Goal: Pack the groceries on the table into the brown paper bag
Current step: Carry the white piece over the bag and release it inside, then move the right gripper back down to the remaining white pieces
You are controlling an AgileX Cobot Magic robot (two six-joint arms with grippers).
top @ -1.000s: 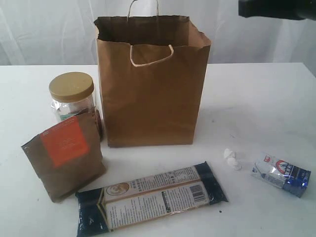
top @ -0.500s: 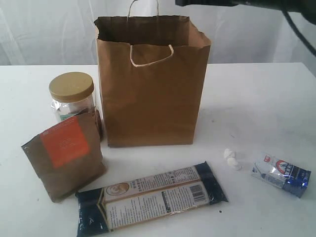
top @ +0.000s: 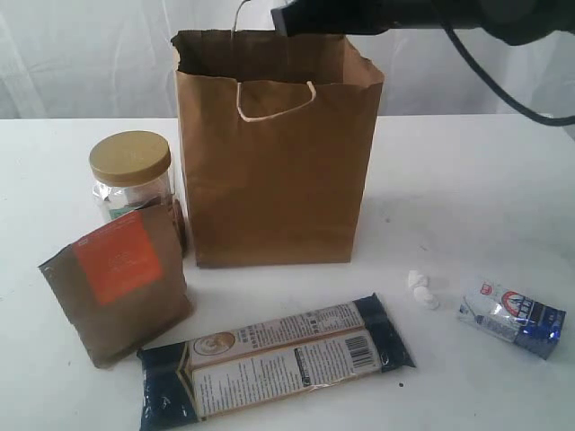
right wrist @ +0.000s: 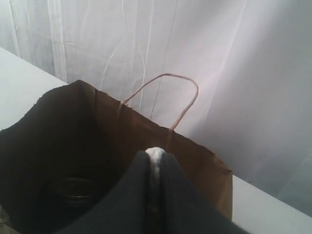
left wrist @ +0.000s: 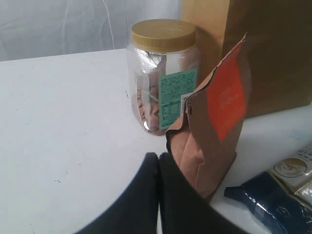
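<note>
The brown paper bag (top: 269, 180) stands upright mid-table with its mouth open. My right gripper (top: 280, 18) hovers over its rim, shut on a small white lump (right wrist: 155, 152). A dark tin can (right wrist: 73, 190) lies deep inside the bag (right wrist: 195, 161). Left of the bag stand the gold-lidded jar (top: 131, 175) and the brown pouch with orange label (top: 117, 283). The long dark-blue packet (top: 278, 359) lies in front. A small blue-silver packet (top: 512, 316) lies at the right. My left gripper (left wrist: 159, 157) is shut and empty, low beside the pouch (left wrist: 214, 126), with the jar (left wrist: 163, 73) beyond.
Small white lumps (top: 420, 289) lie on the white table (top: 467, 197) between the long packet and the blue-silver packet. The bag's back cream loop handle stands above its rim; the front one hangs down over its front. A white curtain hangs behind the table.
My right arm has swept left along the top of the exterior view, from the right corner to above the bag's mouth. The groceries on the table have not moved.
</note>
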